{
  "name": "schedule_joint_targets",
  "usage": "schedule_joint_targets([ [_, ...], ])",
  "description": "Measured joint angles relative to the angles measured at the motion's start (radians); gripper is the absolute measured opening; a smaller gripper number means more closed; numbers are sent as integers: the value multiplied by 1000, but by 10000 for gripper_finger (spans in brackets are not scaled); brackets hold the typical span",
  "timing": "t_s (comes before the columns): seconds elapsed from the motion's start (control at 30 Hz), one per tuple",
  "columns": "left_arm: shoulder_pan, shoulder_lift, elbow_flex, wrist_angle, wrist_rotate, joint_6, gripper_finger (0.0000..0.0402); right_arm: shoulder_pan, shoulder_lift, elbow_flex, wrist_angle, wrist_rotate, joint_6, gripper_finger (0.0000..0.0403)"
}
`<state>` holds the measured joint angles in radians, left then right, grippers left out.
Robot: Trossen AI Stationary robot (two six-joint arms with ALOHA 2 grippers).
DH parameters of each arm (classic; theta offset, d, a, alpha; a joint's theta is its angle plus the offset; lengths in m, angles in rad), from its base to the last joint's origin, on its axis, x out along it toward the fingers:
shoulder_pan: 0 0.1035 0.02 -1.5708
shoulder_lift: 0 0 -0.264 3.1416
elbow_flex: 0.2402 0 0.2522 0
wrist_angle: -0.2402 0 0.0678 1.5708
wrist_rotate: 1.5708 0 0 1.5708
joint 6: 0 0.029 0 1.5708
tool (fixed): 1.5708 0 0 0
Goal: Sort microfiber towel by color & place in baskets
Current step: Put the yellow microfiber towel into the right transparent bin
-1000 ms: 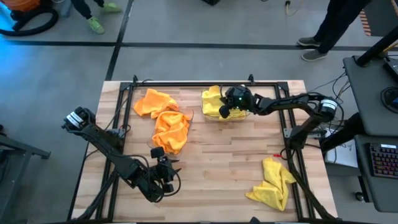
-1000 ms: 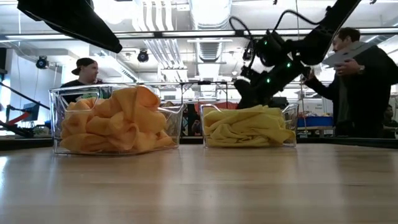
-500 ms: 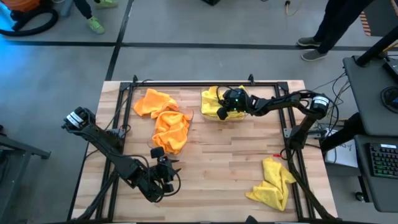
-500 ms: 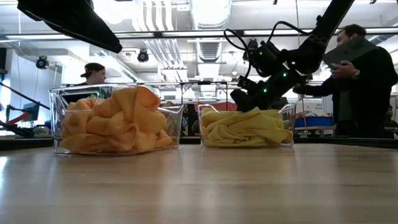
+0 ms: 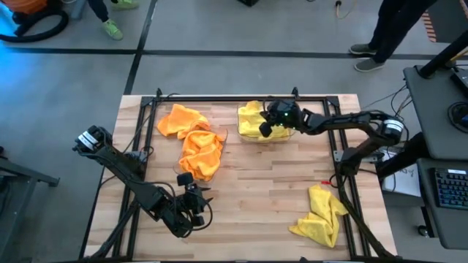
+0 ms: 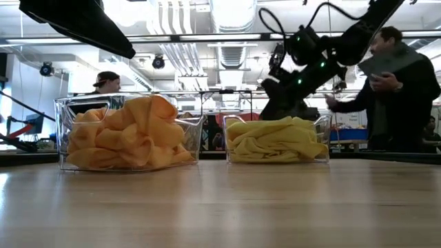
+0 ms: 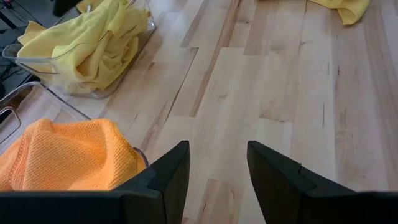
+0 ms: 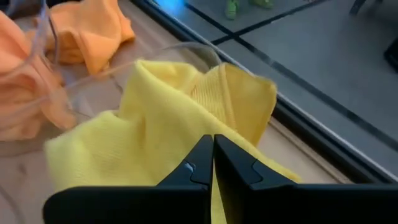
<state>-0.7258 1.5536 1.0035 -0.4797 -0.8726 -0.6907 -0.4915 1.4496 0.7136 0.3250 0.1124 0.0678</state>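
Yellow towels [image 5: 252,120] fill the right clear basket [image 6: 320,141]. Orange towels [image 6: 127,134] heap out of the left basket [image 6: 62,131]. One orange towel [image 5: 179,119] lies on the table at the far left, beside that basket. A loose yellow towel [image 5: 322,215] lies crumpled near the front right corner. My right gripper [image 5: 265,130] is shut and hovers low over the yellow pile [image 8: 161,130]. My left gripper [image 7: 217,168] is open over bare wood near the front edge [image 5: 196,201], holding nothing. My right gripper's shut fingers [image 8: 202,165] slant down over the yellow towels in the basket from the table's right side. Nothing lies between the fingers. Whether their tips touch the cloth, I cannot tell, as the pile hides them in the low view.
A black metal frame [image 5: 219,98] runs round the table's edge. Bare wood lies between the baskets and the loose yellow towel. People stand beyond the far edge [image 6: 396,89] and a desk with a keyboard [image 5: 446,186] stands at the right.
My right gripper, shut throughout, dipped toward the table's left onto the yellow towels in the basket. It then drew back up and toward the right edge, close to where it began. The yellow pile looks much as before.
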Motion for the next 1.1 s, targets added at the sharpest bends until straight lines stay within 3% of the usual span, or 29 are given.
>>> schedule_joint_targets([
  [0.3,0,0,0,0,0,0,146,22,-202,1,-224,-62,74,9],
  [0.53,0,0,0,0,0,0,146,145,-315,1,-422,-68,173,9],
  [0.8,0,0,0,2,0,-8,146,322,-288,2,-502,-60,302,9],
  [1.1,0,0,0,2,0,-8,146,356,-186,2,-516,55,383,9],
])
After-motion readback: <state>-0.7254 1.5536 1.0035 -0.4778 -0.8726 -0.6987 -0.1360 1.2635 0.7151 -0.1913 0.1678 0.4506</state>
